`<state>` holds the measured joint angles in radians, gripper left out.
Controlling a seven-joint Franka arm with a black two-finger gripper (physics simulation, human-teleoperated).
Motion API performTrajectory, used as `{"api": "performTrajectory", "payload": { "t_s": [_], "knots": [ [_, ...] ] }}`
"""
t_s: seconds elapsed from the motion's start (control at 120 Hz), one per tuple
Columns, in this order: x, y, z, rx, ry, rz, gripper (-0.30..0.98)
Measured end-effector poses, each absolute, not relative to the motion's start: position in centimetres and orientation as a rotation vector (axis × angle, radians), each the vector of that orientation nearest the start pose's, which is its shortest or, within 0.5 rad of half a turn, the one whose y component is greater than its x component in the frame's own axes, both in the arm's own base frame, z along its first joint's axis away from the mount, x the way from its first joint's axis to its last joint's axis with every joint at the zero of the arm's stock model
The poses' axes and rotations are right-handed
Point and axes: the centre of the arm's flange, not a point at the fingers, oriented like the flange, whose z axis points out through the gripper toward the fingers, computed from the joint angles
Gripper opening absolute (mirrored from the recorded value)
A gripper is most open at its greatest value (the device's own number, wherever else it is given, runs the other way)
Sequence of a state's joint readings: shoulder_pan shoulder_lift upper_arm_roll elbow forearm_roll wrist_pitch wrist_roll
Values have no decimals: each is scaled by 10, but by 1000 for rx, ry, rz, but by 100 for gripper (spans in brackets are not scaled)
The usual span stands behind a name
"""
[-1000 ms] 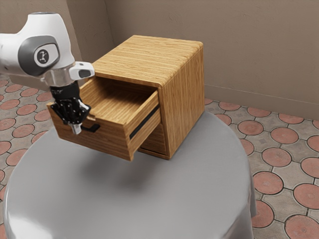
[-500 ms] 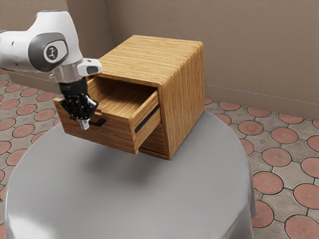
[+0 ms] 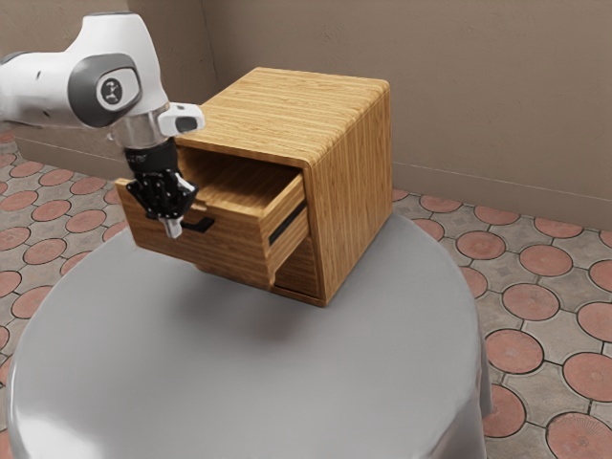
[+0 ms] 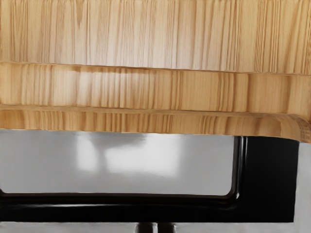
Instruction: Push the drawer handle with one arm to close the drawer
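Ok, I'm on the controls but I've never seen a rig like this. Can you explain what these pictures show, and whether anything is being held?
The machine is one robot arm, white and grey, ending in a black two-finger gripper. The exterior view comes from a camera at the arm's side, where the arm reaches in from that view's left. The wrist view comes from a camera on the arm's hand, looking down past the drawer's edge and its black handle.

On the grey-covered table stands a wooden cabinet with its upper drawer partly open. The gripper is shut, its tips at the handle. It appears to hold nothing; I can't be sure whether it touches the handle.
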<state>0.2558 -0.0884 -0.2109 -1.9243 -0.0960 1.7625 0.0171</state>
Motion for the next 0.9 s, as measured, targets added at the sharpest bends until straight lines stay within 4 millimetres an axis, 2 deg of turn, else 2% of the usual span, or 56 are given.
{"api": "performTrajectory", "payload": {
  "t_s": [0.292, 0.483, 0.758, 0.9],
  "knots": [
    [542, 13, 520, -3227, -52, 106, -10],
    [552, 11, 527, -3233, -25, 77, -10],
    [566, 10, 527, -3242, 12, 65, -10],
    [575, 14, 521, -3249, 20, 74, -10]
  ]
}}
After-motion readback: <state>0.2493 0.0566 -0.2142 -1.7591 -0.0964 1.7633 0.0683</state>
